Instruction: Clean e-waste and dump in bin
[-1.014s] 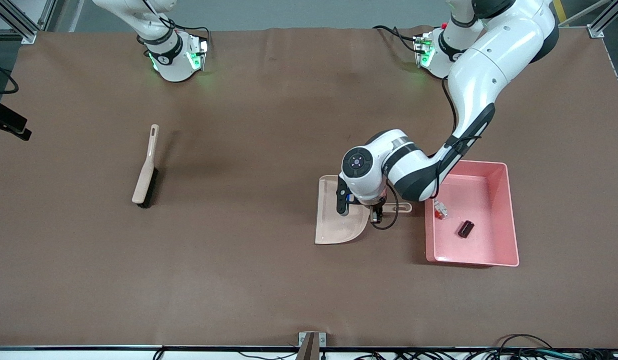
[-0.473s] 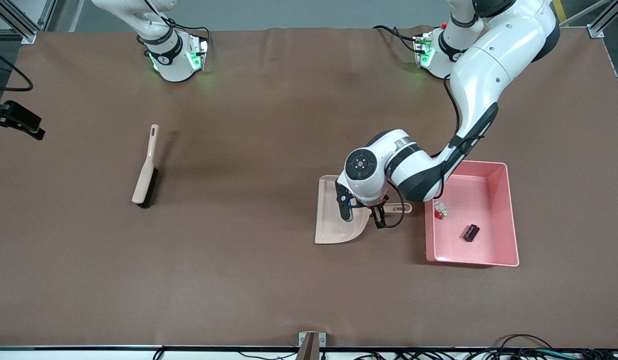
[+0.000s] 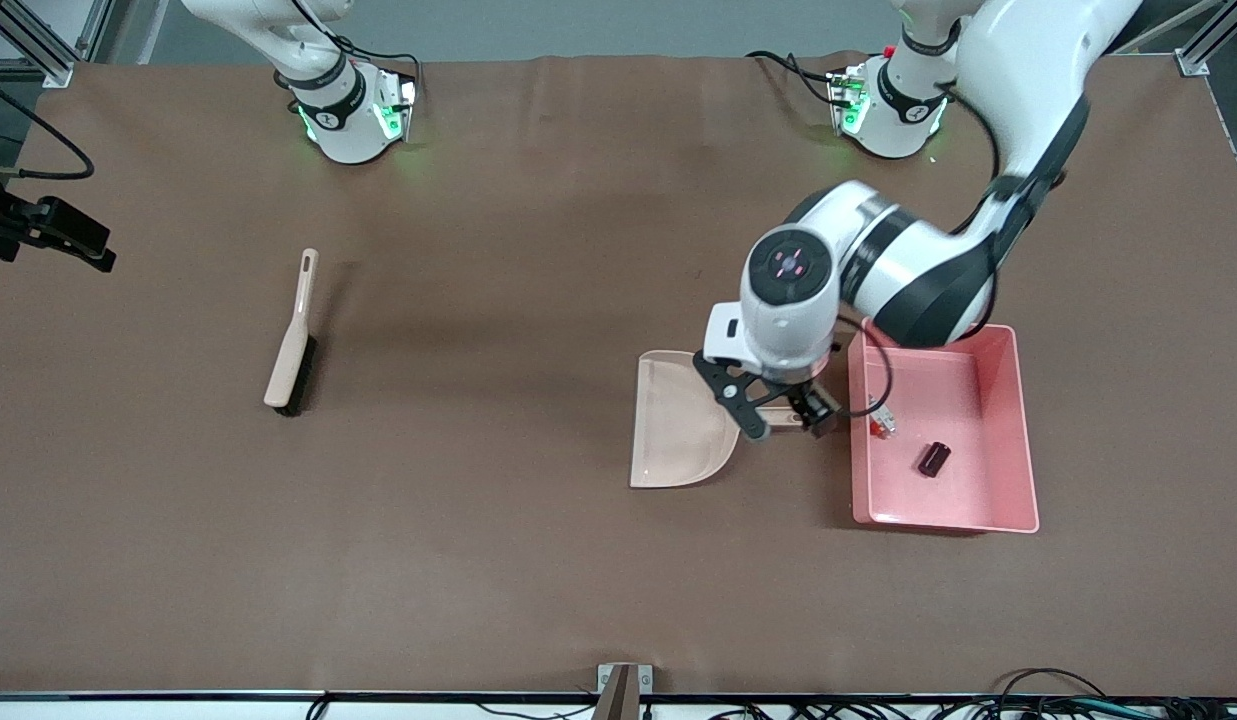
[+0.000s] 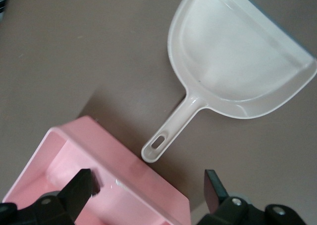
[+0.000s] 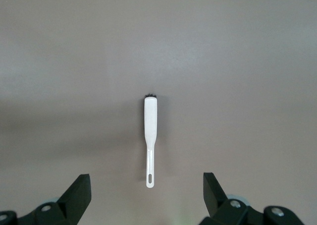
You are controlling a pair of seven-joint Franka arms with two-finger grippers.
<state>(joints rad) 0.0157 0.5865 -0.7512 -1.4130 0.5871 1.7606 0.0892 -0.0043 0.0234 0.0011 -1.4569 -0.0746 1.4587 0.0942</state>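
Two pieces of e-waste already lie in the pink bin (image 3: pixel 1018 430), which sits toward the left arm's end of the desk: the white-grey component (image 3: pixel 882 424) by the bin's wall nearest the dustpan (image 3: pixel 678 420), and the dark block (image 3: pixel 933 458) nearer the middle of the bin floor. The dustpan lies flat and empty on the desk just beside the bin, its handle (image 4: pixel 171 131) pointing at the bin wall.

The left gripper (image 3: pixel 780 420) hangs over that handle with its jaws wide apart and nothing between them. The risk I see here is a low sweep of the left arm: a fingertip could catch the handle or the bin's rim and tip the pieces out.

The right gripper (image 5: pixel 143 197) waits, jaws apart, high over the brush (image 3: pixel 292 340) lying toward the right arm's end of the desk.
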